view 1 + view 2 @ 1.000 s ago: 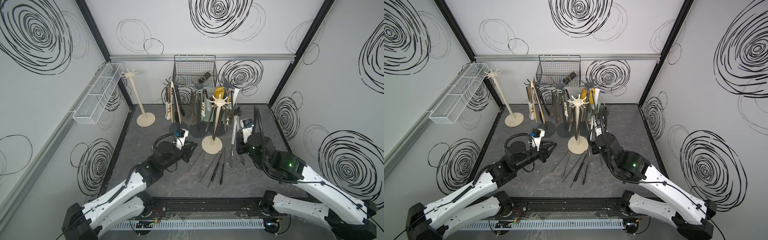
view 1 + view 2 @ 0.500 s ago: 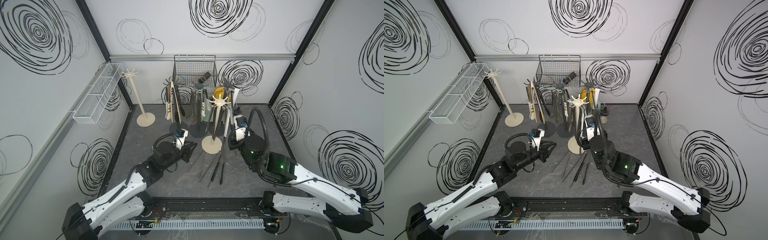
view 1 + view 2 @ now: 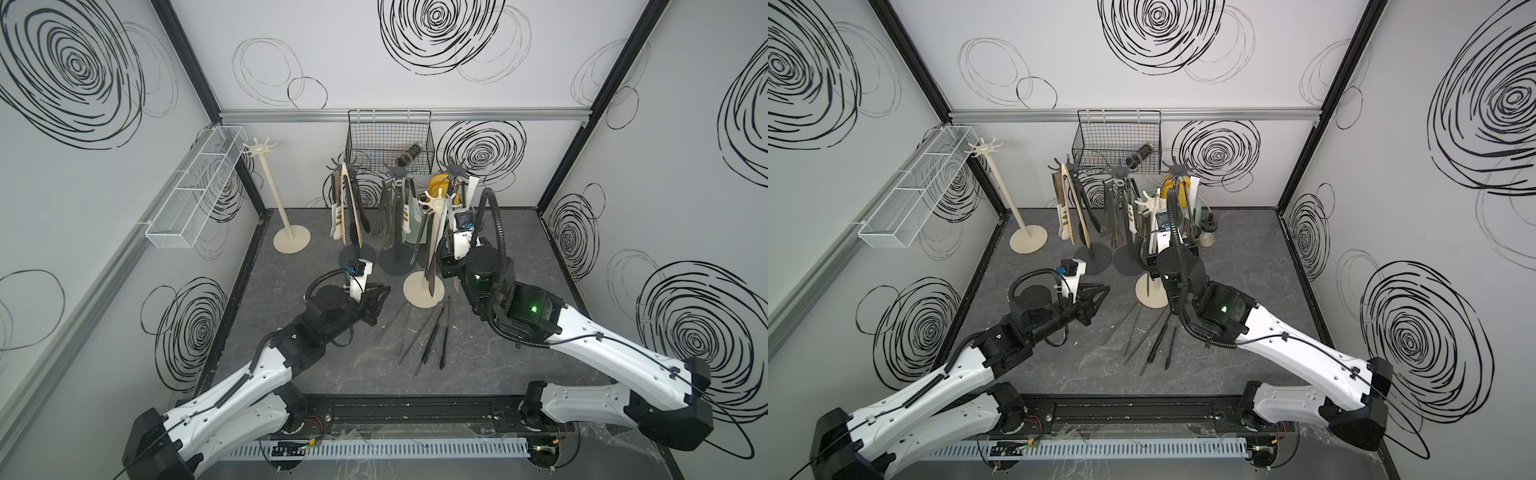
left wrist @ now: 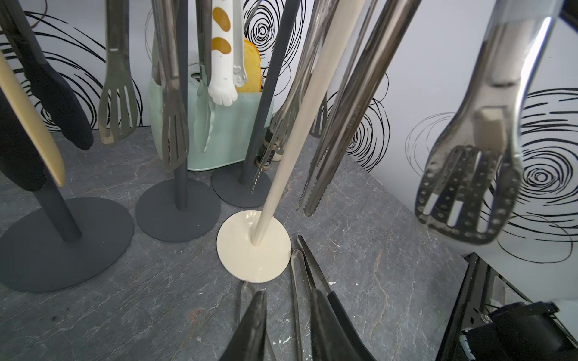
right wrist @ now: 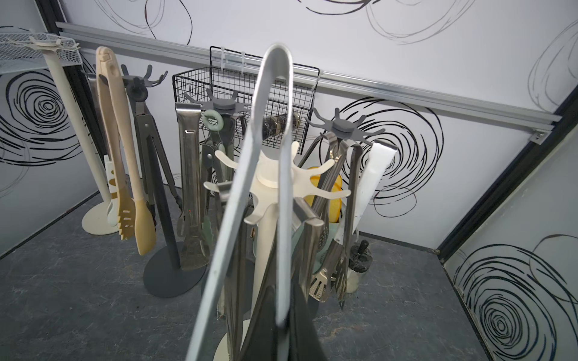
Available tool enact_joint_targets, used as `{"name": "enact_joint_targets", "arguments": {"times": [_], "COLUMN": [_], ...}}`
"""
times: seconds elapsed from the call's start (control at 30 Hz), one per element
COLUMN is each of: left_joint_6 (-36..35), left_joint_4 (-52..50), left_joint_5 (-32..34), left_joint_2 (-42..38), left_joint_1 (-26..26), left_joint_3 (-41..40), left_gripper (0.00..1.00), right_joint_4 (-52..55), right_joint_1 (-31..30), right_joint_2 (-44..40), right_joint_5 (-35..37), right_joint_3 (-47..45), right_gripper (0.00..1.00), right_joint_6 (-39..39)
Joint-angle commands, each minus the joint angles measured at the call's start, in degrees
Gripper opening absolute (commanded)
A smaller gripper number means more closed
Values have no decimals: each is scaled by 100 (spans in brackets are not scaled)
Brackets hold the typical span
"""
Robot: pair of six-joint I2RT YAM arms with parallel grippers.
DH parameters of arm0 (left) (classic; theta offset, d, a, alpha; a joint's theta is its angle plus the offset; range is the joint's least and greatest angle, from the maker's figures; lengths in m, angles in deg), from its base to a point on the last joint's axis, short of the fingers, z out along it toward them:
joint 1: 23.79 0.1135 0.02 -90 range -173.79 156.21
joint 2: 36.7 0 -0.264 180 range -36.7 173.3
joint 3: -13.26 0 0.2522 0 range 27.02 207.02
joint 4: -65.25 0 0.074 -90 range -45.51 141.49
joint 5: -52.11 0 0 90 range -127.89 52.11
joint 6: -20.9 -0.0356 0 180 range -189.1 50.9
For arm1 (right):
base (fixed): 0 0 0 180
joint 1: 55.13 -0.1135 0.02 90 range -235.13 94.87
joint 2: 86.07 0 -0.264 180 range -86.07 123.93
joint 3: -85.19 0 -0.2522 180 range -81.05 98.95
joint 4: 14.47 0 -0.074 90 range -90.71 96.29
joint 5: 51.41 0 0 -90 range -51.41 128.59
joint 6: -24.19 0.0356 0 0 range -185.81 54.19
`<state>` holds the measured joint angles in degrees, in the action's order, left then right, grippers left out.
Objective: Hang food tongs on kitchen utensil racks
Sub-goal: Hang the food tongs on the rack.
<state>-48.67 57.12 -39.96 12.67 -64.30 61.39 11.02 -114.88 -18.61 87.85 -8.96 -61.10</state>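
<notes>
Steel U-bent food tongs (image 5: 285,131): clenched by the right hand (image 5: 278,328), long axis upright, bend uppermost, raised above the star-shaped hooks of the near cream pole rack (image 5: 267,176) directly ahead. Left hand (image 4: 287,298): released, empty, held low over the grey desk (image 4: 125,312). Tong tips are in view; hook contact cannot be told.

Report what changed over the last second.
The right gripper, shut on the steel tongs, swung toward the robot's left, carrying them from beside the near cream rack right up to its hook top. Whether a hook has caught the loop cannot be told. Nothing was grasped or released. The left gripper, the loose tongs lying flat and the hung tongs stayed put.
</notes>
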Motion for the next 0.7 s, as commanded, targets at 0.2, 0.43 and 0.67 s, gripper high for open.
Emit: {"name": "enact_joint_targets", "arguments": {"times": [0.2,0.43,0.67], "left_joint_6": [14,1,2], "left_joint_4": [111,174,226], "left_joint_5": [57,-4,-75], "left_joint_2": [-143,-120,-117], "left_joint_1": [13,39,35], "left_joint_3": [-53,-102,-124], "left_gripper": [28,28,28], "right_joint_4": [-214,-200,-206], "right_joint_1": [217,406,495], "right_joint_2": [208,295,386], "right_joint_5": [-278,-405,-561], "right_joint_3": [279,144,-44], "right_gripper": [0,0,0], "right_joint_6": [157,318,487]}}
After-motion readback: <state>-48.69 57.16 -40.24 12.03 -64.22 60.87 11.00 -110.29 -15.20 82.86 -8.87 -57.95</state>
